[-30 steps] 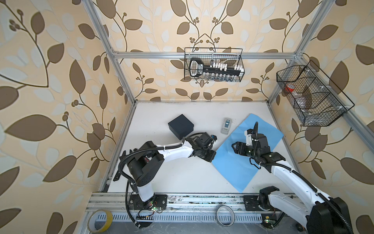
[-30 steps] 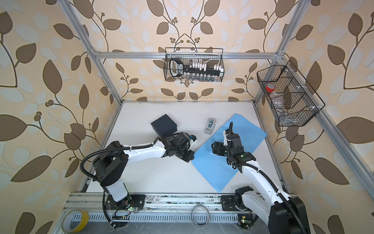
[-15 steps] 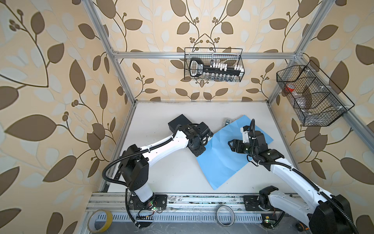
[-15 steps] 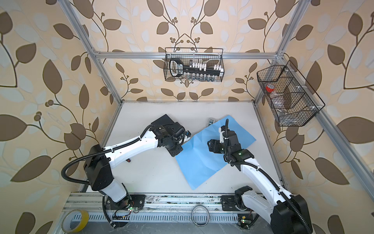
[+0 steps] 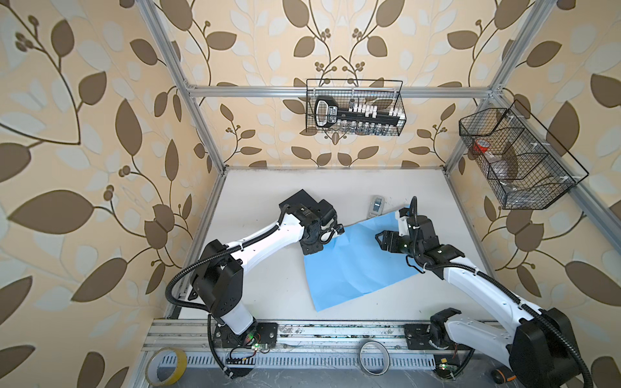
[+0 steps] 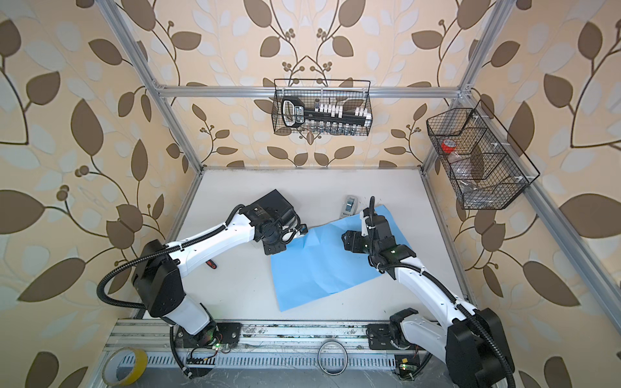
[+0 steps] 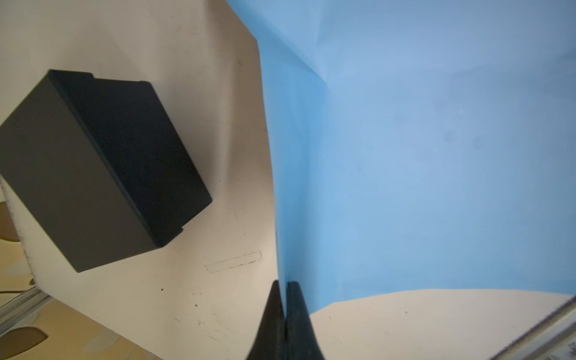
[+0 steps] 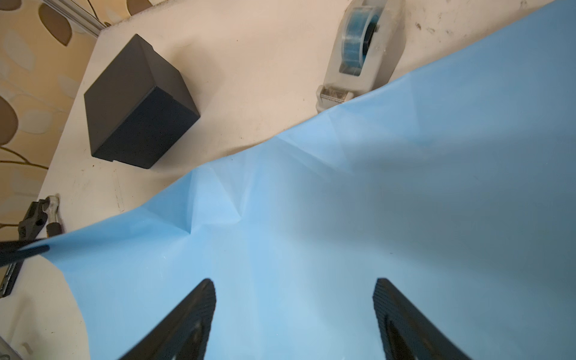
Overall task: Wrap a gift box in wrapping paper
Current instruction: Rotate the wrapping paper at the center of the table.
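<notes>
Left hand (image 7: 283,285), pinched shut on a corner of the paper (image 5: 356,268), is nearer the box (image 7: 93,168), which sits off that edge; right hand (image 8: 293,283) hovers wide above the paper.

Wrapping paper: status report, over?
Left gripper shut on wrapping paper edge, edge raised. Right gripper open over the sheet. Gift box bare, beside the paper. Tape dispenser at the paper's far edge.
</notes>
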Tool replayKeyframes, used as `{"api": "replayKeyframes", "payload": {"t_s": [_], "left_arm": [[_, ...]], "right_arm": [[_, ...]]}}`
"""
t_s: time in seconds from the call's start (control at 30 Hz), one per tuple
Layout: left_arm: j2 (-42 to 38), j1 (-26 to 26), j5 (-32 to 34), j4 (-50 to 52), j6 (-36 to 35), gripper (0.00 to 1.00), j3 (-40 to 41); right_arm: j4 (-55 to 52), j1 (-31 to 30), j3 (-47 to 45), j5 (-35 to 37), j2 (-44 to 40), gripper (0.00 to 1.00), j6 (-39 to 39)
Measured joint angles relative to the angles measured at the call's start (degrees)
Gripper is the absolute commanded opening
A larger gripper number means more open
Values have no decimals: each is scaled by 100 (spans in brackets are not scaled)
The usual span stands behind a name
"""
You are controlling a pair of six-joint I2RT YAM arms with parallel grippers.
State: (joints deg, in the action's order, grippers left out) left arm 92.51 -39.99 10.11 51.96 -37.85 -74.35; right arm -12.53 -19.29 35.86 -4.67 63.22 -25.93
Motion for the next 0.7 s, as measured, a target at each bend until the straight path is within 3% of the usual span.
{"api": "replayKeyframes", "payload": {"t_s": [0.3,0.6,0.7], "left_arm": [[96,684,-557,-1215,-1316,0,232],[623,1082,-1217,-1488,-1482,0,-90],[828,1119,-1327,-1585,-1445,7,-203]], "right_arm": [[323,0,0,313,741,84,-85],[308,197,-245,385,1113,78,-149],[205,249,-501,315,1067,76,-197]]}}
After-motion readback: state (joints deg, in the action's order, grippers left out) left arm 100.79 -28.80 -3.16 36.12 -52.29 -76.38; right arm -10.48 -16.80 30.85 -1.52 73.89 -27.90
